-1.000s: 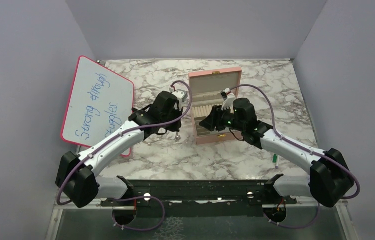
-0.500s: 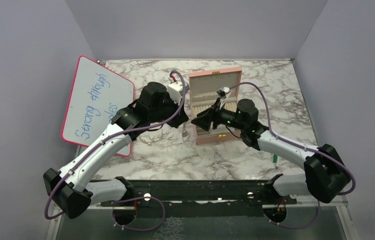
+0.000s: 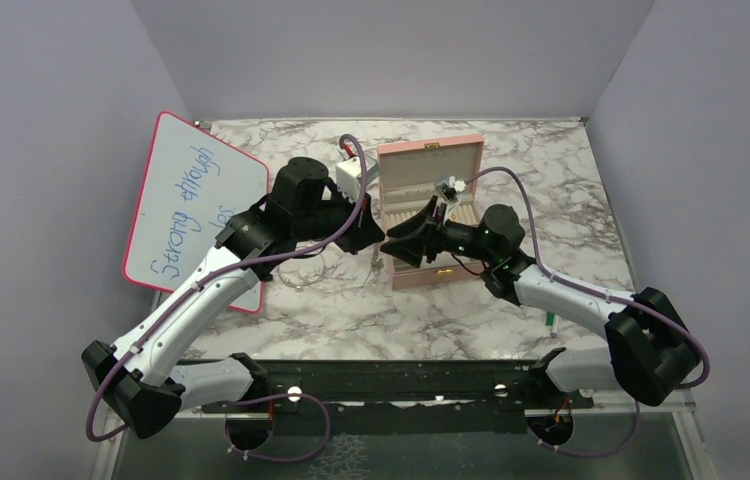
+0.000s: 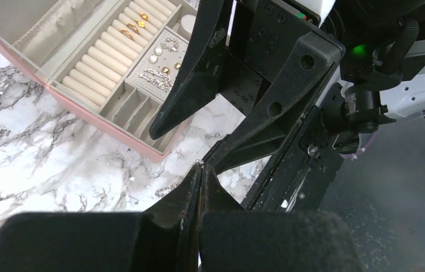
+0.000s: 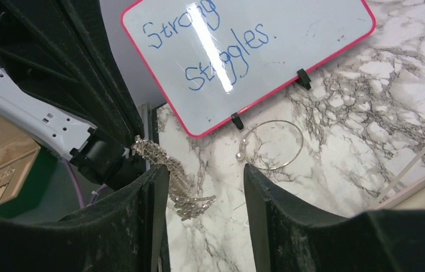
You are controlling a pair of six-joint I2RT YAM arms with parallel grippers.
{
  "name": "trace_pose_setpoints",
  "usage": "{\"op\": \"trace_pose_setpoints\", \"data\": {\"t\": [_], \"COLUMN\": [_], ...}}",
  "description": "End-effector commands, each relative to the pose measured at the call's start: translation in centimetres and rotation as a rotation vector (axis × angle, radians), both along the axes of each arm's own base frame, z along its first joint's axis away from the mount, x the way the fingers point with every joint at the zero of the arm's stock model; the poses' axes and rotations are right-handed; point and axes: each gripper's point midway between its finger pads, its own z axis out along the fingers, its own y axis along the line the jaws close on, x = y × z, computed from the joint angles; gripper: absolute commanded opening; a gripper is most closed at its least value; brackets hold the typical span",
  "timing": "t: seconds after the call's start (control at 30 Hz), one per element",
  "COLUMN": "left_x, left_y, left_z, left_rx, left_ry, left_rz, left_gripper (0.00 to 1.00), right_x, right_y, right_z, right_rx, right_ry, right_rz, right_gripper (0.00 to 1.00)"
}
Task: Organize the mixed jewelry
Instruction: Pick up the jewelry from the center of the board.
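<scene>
Mixed jewelry (image 4: 160, 63) is spread over three places. Gold rings (image 4: 132, 28) and earrings sit in the open pink box (image 3: 429, 147), a thin silver hoop (image 5: 272, 144) lies on the marble bench (image 5: 369, 107) just in front of the whiteboard (image 5: 244, 51), and a sparkling silver strand (image 5: 173, 181) hangs in the air beside the box. The left jaws are clenched on the strand's upper end. The right jaws are released and stand wide, one on each side of the dangling length, apparently not touching it.

This looks like a handover from left to right. To do it well, the right jaws should close squarely on the strand close below the left tips, where it swings least. The left jaws should let go only once that pinch is firm. The strand is limp, so it will probably sway and slip if caught near its loose tail, which should also be lifted clear of the box wall before it goes in
</scene>
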Motion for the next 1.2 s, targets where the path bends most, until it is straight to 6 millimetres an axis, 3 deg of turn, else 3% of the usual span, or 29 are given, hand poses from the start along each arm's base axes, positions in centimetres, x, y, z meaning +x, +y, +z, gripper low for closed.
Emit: {"op": "trace_pose_setpoints", "data": {"t": [0.0, 0.3, 0.53, 0.9, 1.17], "left_x": [-1.2, -1.7, -1.4, -1.0, -1.2], "left_y": [-0.4, -0.8, -1.0, -0.4, -0.8], "left_z": [1.4, 1.5, 1.6, 1.6, 1.2], "left_rx": [-0.058, -0.084, -0.091, -0.081, -0.078], "left_ry": [0.009, 0.03, 0.032, 0.016, 0.033], "left_rz": [-0.045, -0.067, -0.063, -0.018, -0.045], "left_gripper": [0.0, 0.0, 0.0, 0.0, 0.0], "right_x": [-0.1, -0.5, -0.7, -1.3, -1.1], "right_y": [0.2, 0.9, 1.5, -0.2, 0.1], "right_z": [1.6, 2.3, 1.3, 1.0, 1.5], "right_rx": [0.059, 0.097, 0.082, 0.086, 0.096], "right_ry": [-0.05, -0.05, -0.044, -0.043, -0.055], "right_rz": [0.001, 0.053, 0.082, 0.006, 0.015], "right_gripper": [0.54, 0.54, 0.54, 0.54, 0.58]}}
